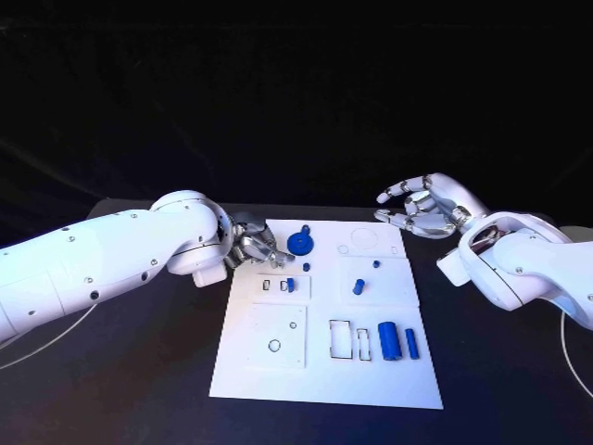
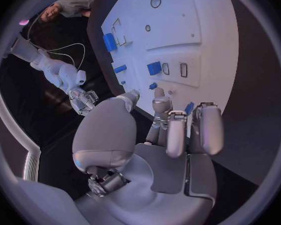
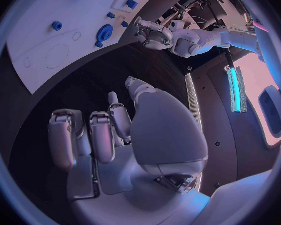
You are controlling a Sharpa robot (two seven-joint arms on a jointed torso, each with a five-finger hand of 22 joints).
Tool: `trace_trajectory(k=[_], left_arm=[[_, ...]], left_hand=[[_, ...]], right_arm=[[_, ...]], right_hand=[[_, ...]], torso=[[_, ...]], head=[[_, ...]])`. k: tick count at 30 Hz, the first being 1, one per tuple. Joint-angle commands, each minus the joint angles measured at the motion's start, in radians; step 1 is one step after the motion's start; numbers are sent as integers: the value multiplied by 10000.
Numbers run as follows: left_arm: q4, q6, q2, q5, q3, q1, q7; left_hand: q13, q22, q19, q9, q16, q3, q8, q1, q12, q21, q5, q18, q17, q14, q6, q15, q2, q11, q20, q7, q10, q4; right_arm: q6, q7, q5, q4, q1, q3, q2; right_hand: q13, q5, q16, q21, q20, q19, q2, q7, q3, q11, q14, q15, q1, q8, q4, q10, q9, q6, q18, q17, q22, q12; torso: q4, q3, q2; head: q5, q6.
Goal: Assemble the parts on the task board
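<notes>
You had the flat white rectangular task board (image 1: 326,371) lying square in the middle of the black table (image 1: 150,371), between the two arms, which I judge put every cut-out within reach of either side. The small blue plastic parts were spread over it: a round blue knob-like piece (image 1: 301,245) near the far left corner, a short blue peg (image 1: 359,286) standing towards the middle, and two blue cylinders (image 1: 398,342) lying side by side along the near right edge, just beside a pair of open rectangular slots (image 1: 350,339), probably staged there so they could be dropped in. Your left robot hand (image 1: 254,246) sat at the far left edge of the board, just beside the round blue piece; in the left wrist view its fingers (image 2: 172,130) were curled forward over the board near a small blue piece, but I could not tell whether they pinched it, touched it or merely hung above it. Your right robot hand (image 1: 422,208) was raised off the far right corner of the board, well apart from the parts, its fingers loosely spread and bent, holding nothing and touching nothing; the right wrist view showed the palm empty. Most slots looked unfilled, so I judge the assembly was at an early stage
</notes>
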Motion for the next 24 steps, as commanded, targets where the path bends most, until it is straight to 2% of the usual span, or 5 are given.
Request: trace_trajectory(k=[1, 6, 9, 15, 24], left_arm=[[-152, 552, 191, -397, -33, 26, -369], [-275, 638, 404, -421, -89, 33, -408], [-353, 709, 528, -434, -140, 34, -431], [-464, 900, 742, -446, -203, 35, -467], [-544, 1174, 897, -673, -237, 34, -527]], left_hand=[[41, 16, 73, 30, 26, -103, 78, -149, 50, 46, -39, -127, 2536, 1045, -25, -65, -10, 1, -3, -50, 51, 16], [56, 51, 81, 56, 35, -170, 93, -227, 62, 64, -39, -133, 2554, 1051, -36, -66, -4, -1, -4, -53, 39, 17], [59, 83, 89, 74, 40, -218, 103, -283, 65, 81, -38, -138, 2564, 1054, -45, -67, 5, -2, -5, -55, 26, 18], [91, 132, 108, 84, 44, -241, 110, -305, 88, 104, -36, -148, 2570, 1056, -48, -67, 8, -3, -5, -57, 39, 15], [141, 165, 115, 115, 43, -247, 143, -310, 130, 123, -32, -153, 2569, 1056, -29, -71, 78, -12, -5, -70, 64, 8]], right_arm=[[-478, 496, 466, -68, 2, 1, 63], [-740, 703, 792, -119, 3, 0, 103], [-843, 784, 958, -142, 3, -1, 117], [-935, 862, 1123, -189, 4, -1, 149], [-980, 881, 1212, -214, 4, -1, 149]], right_hand=[[-824, 83, -722, -1490, -60, -561, -83, 14, 121, 24, 288, -69, 139, 91, 55, -1212, 14, -226, 397, 228, 875, -1481], [-1297, 117, -970, -1967, -67, -737, -127, 31, 162, 13, 188, -71, 171, 170, 89, -1497, 28, -358, 478, -76, 573, -1944], [-2533, 156, -1681, -3276, -73, -1275, -164, 30, 240, 15, -179, -83, 192, 312, 135, -2399, 61, -506, 714, -988, -256, -3224], [-3824, 185, -2404, -4688, -69, -1780, -229, 51, 282, 28, -532, -65, 162, 461, 152, -3282, 89, -697, 937, -1779, -1162, -4444], [-4069, 201, -2514, -4902, -69, -1825, -242, 54, 293, 31, -572, -63, 154, 503, 153, -3400, 96, -740, 964, -1867, -1303, -4634]], torso=[[-17, -2, 16], [-11, -4, 12], [-13, -1, 16], [-16, 3, 23], [-7, -9, 18]], head=[[14, -49], [5, -89], [7, -126], [23, -190], [-4, -259]])
